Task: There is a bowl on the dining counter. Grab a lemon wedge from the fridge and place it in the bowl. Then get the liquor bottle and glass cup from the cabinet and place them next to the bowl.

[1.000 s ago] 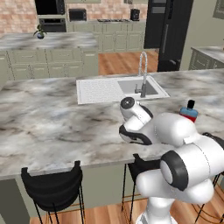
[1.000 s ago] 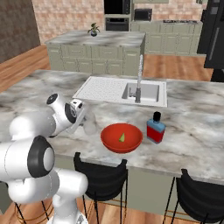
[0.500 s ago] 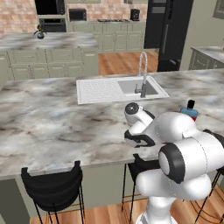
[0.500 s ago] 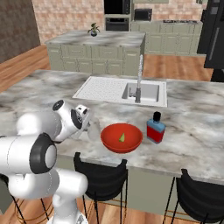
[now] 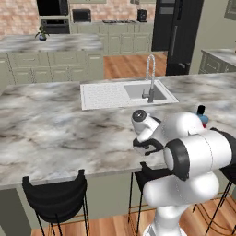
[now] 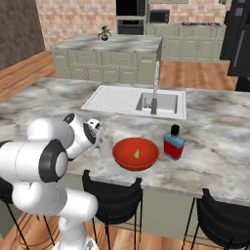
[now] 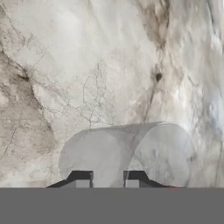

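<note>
- Simulated kitchen: a long grey-white veined marble worktop [image 6: 215,161] on a sage-green base, with an inset sink [image 6: 161,103] and tall steel tap [image 6: 156,88].
- A shallow red bowl [image 6: 135,154] sits near the front edge; a tiny yellow-green lemon wedge [image 6: 137,154] lies inside, so that step looks done.
- A squat red liquor bottle with blue shoulders and black cap [image 6: 173,143] stands just beside the bowl, on its far side from the arm: also done.
- The small clear glass cup [image 7: 127,155] is low over the marble beside the bowl.
- The dark fingers [image 7: 82,180] sit clearly apart, with the cup's body between them.
- Judged left: release the cup and withdraw.
</note>
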Available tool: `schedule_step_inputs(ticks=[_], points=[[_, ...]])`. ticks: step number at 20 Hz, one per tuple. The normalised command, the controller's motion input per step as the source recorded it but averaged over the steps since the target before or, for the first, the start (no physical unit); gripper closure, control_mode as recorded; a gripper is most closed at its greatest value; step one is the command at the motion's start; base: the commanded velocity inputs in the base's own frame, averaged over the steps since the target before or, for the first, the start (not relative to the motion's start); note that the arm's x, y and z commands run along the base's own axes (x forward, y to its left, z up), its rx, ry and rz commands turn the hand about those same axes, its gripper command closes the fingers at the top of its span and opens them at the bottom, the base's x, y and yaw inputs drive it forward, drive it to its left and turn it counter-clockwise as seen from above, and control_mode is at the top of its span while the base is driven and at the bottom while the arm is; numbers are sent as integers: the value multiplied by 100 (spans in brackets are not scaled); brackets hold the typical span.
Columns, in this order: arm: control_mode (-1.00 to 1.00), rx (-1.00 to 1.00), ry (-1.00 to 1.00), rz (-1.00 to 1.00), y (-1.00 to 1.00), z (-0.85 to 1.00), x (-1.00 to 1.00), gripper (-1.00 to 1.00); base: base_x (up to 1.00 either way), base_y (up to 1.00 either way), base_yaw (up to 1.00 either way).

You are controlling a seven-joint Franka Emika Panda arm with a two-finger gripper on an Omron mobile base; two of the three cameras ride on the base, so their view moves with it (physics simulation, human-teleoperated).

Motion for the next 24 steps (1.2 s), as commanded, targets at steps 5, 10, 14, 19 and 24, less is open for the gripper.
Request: schedule_step_inputs(ticks=[5, 10, 14, 19, 24], points=[[-100, 0, 0, 6, 0, -15, 16, 100, 0, 0, 0], [-100, 0, 0, 3, 0, -4, -5, -100, 0, 0, 0], [-100, 0, -9, 2, 0, 7, -45, -100, 0, 0, 0], [-100, 0, -24, 3, 0, 48, -52, -100, 0, 0, 0], [-100, 0, -30, 2, 0, 94, -29, -100, 0, 0, 0]])
